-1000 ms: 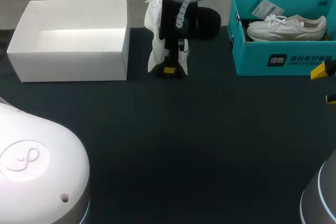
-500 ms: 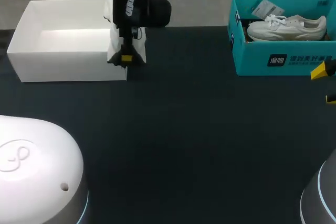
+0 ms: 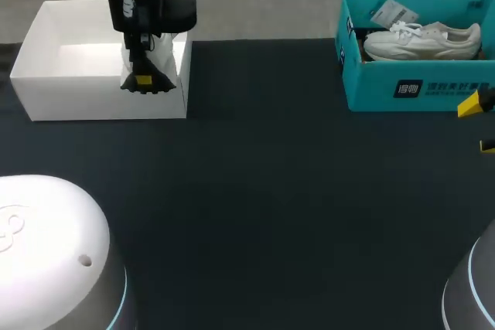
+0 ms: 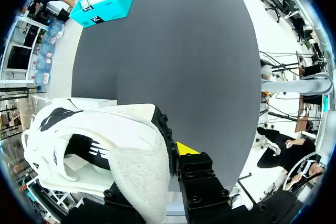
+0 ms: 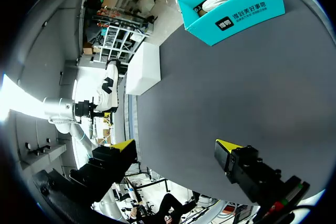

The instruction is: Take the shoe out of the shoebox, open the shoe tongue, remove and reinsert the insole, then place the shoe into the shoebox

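Table (image 3: 271,206) with a dark matte top, seen from above and behind the robot. Nearest, at the table's right edge, the right gripper (image 3: 481,124) hangs over bare tabletop. Its two yellow-tipped fingers are spread wide and nothing lies between them, which its own wrist view confirms.

Farther back on the left, the left arm comes in from the far side and points its gripper downward. The left gripper (image 3: 143,83) is closed on the shoe (image 3: 164,56), gripping it at the heel opening. In the left wrist view the pale fleecy lining fills the space between the fingers. One yellow tip shows beside the black sole edge and the other is hidden behind the shoe. The shoe is white with black markings, and its toe points away from the gripper.

Shoe and gripper hang over the right-hand end of the white shoebox (image 3: 100,98), which is open. Whether the shoe touches the box cannot be told.

At the far right corner, well apart from the white shoebox, a teal box (image 3: 371,90) holds a second shoe (image 3: 425,40), white and lying on its side.
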